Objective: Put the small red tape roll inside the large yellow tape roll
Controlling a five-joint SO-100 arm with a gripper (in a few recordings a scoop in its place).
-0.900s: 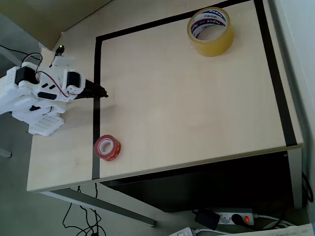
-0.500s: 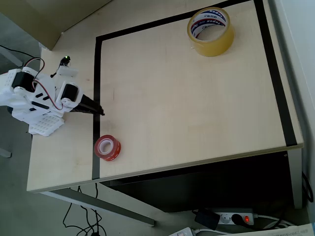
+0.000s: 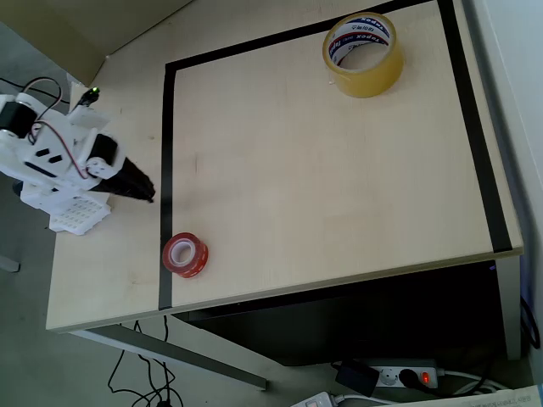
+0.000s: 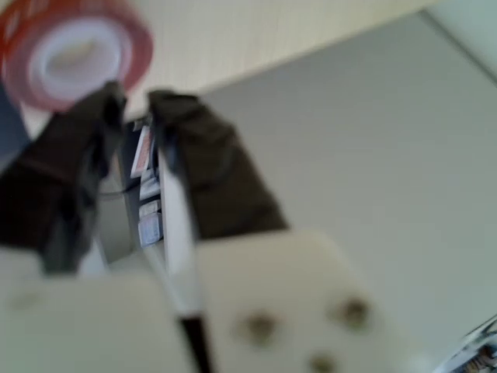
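Observation:
The small red tape roll [image 3: 186, 255] lies flat near the table's front left corner, right beside the black tape line. In the wrist view the red roll [image 4: 74, 50] sits blurred at the top left, just beyond the fingertips. The large yellow tape roll [image 3: 363, 53] stands at the far right of the table, hole up. My gripper [image 3: 149, 196] hangs left of the black line, a short way above and left of the red roll in the picture. Its dark fingers [image 4: 198, 167] are almost together with nothing between them.
A black tape rectangle [image 3: 166, 144] marks the work area on the light wooden table [image 3: 322, 195]. The arm's white base [image 3: 72, 212] sits at the left edge. The table's front edge runs just below the red roll, with cables and a power strip [image 3: 399, 376] on the floor.
The arm has swung back and to the left; the gripper tip crossed from over the black line to left of it and moved down the picture, closer to the red roll's side.

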